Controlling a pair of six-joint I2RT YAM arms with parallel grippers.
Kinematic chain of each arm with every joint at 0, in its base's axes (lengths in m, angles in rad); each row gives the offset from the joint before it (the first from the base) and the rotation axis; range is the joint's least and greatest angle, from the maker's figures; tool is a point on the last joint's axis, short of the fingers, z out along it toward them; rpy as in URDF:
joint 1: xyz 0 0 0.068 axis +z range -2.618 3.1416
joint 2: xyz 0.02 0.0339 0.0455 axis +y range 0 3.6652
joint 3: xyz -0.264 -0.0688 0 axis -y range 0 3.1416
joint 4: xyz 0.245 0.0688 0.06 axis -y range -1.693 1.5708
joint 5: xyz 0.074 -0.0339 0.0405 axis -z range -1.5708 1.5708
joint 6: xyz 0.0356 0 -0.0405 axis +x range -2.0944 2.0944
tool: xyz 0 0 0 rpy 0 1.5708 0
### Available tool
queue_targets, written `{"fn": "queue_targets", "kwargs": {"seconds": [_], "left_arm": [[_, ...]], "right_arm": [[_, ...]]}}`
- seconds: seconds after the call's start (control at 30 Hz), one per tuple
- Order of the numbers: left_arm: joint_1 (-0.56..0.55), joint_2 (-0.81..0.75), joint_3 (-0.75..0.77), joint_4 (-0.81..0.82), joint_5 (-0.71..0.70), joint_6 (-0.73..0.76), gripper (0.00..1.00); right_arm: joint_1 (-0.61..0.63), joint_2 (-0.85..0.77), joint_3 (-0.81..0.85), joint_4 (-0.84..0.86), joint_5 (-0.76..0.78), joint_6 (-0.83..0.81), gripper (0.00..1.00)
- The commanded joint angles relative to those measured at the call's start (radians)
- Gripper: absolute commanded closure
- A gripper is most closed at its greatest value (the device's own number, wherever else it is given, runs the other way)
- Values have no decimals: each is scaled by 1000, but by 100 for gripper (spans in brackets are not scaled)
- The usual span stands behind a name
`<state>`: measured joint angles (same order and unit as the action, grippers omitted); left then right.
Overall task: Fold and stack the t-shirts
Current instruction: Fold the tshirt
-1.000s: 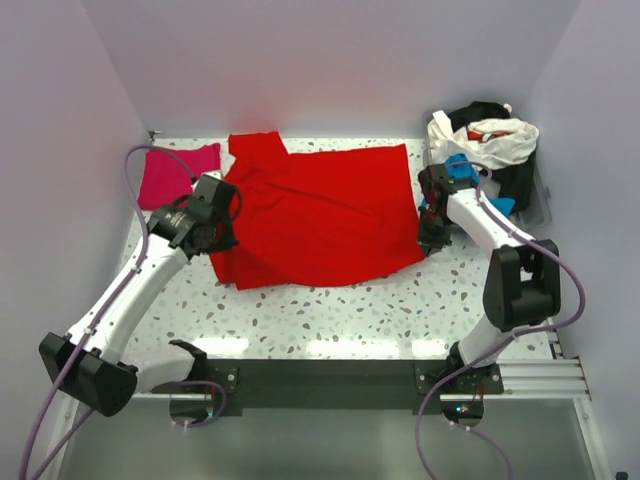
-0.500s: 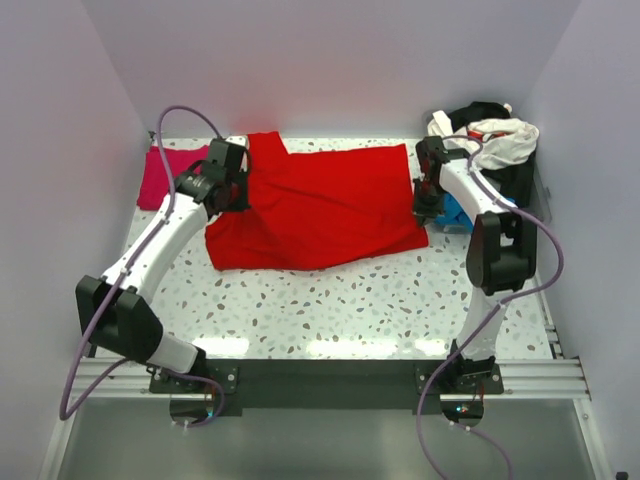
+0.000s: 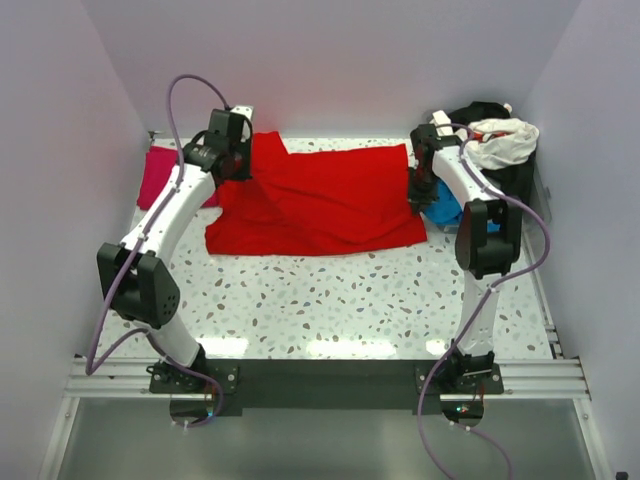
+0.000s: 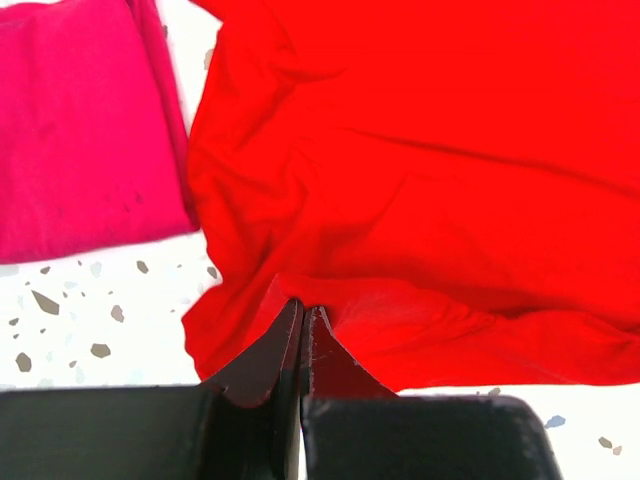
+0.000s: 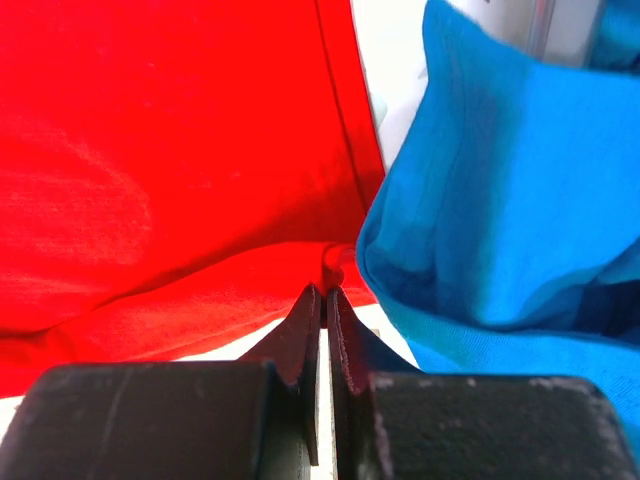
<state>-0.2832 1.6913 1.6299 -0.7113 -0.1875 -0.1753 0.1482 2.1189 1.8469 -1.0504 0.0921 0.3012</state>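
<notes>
Across the far half of the speckled white counter (image 3: pixel 380 300): one large red t-shirt (image 3: pixel 330 205), spread wide, creased, one sleeve pointing toward the back wall. Left fingers (image 4: pixel 268 348): pressed together at the red t-shirt's left side, a fold of its red edge pinched between their tips and raised high above the counter. Right fingers (image 5: pixel 302 330): likewise pressed together, at the red t-shirt's right edge, with a small pucker of red fabric caught at their tips. Magenta-pink t-shirt (image 3: pixel 165 175): folded flat, just beside the red t-shirt's left side; a narrow strip of counter shows between the two in the left wrist view. Blue t-shirt (image 5: pixel 500 180): bunched, just beside the red t-shirt's right edge and close against the right fingers; no gap shows between it and the red cloth in the right wrist view. White t-shirt (image 3: pixel 500 140) and black t-shirt (image 3: pixel 480 112): heaped together, unfolded, beyond the blue t-shirt at the far right of the red t-shirt. Both arms reach out to the red t-shirt's two ends.
</notes>
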Motion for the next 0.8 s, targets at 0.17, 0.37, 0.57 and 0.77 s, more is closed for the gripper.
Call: {"fn": "queue_targets", "kwargs": {"seconds": [0.17,0.37,0.57,0.77], "left_arm": [[49,27,84,56,14,45,100],[55,25,88,46,16,45,100],[65,1,59,42,2,40,100],[81,-24,47,47,-39,28,100]], "right_arm": [[-22,52,123,-56,12,-28,100],[-27,79,169,-68,12,-31,100],[-33,102,181,-74,15,-30,100],[-35,116,181,-74,23,-30,100]]}}
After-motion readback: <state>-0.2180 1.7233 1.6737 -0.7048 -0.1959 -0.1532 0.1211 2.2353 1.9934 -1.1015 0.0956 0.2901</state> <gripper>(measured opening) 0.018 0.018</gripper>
